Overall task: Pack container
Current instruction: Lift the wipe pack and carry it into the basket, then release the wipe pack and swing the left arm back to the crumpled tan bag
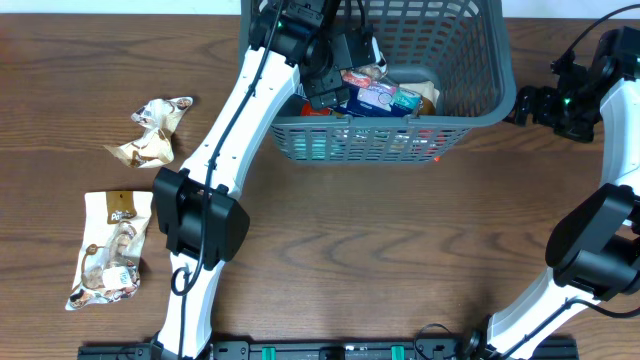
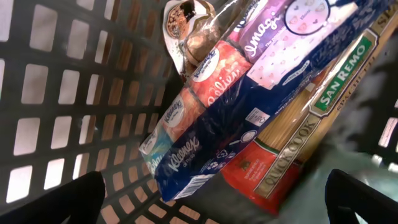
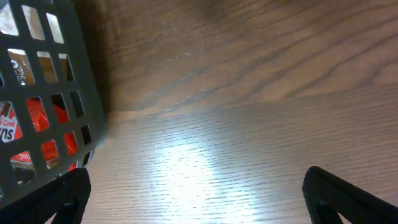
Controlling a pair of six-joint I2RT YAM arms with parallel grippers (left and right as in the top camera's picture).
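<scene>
Container [image 1: 370, 140] sits at far-centre of table [image 1: 380, 250]; its far end runs out of overhead frame.

L arm reaches into it. Left gripper [image 2: 217, 202] hangs inside, over the contents, with lattice walls on all sides. Jaws are spread wide and hold nothing. Directly under it lie a tissue pack [image 2: 186, 155] and a spaghetti packet [image 2: 292, 143], side by side and slanted across the wrist view. So for this gripper the container is below and around it, not off to a side.

Right gripper [image 3: 202, 199] is outside, just beside the R wall, low over bare wood. Jaws are wide and empty too. The container lies to its L, wall close but not touching as far as we can tell.

Two items are not yet packed, both on the table well L of the container: crumpled packet [image 1: 152, 130], and flat packet [image 1: 110, 250] nearer the robot.

Key relation, our judgement: both packets lie on the L arm's side, with the R arm far across the basket, so the L arm is the nearer one. Flat packet's long axis runs roughly near-to-far, so jaws would close across its short width. The gripper must lift clear of the rim before swinging L.
</scene>
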